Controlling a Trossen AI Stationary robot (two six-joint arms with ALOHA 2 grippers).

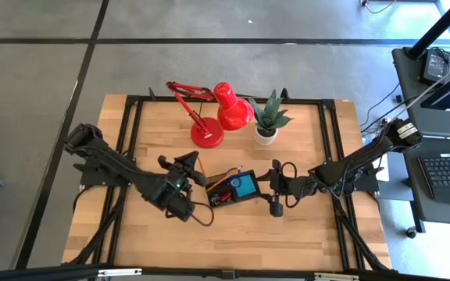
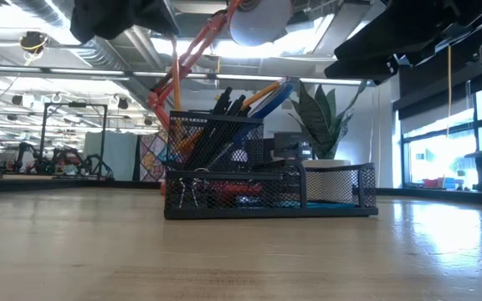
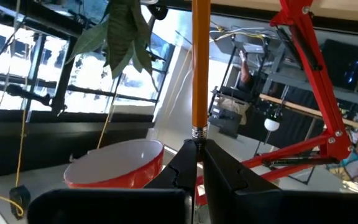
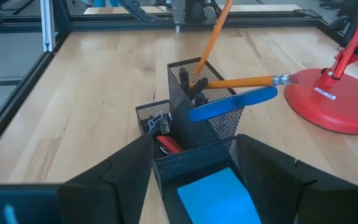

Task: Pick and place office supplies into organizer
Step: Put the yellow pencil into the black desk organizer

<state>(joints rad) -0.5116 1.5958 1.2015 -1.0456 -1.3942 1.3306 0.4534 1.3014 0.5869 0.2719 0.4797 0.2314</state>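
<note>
Nearest the low camera, the black mesh organizer (image 2: 270, 188) is sitting mid-table (image 1: 303, 234), its tall cup holding black pens (image 4: 185, 78), an orange pencil (image 4: 244, 81) and the blue-handled scissors (image 4: 232, 102); a blue note pad (image 4: 216, 196) is lying in its low tray, clips (image 4: 157, 121) in a side compartment. The left gripper (image 3: 196, 163) is pinching a second orange pencil (image 3: 200, 62) upright with its lower end in the organizer's tall cup. The right gripper (image 4: 194, 165) is hovering wide apart just over the note pad end. A red lamp (image 1: 217, 113) and potted plant (image 1: 268, 117) are standing behind.
</note>
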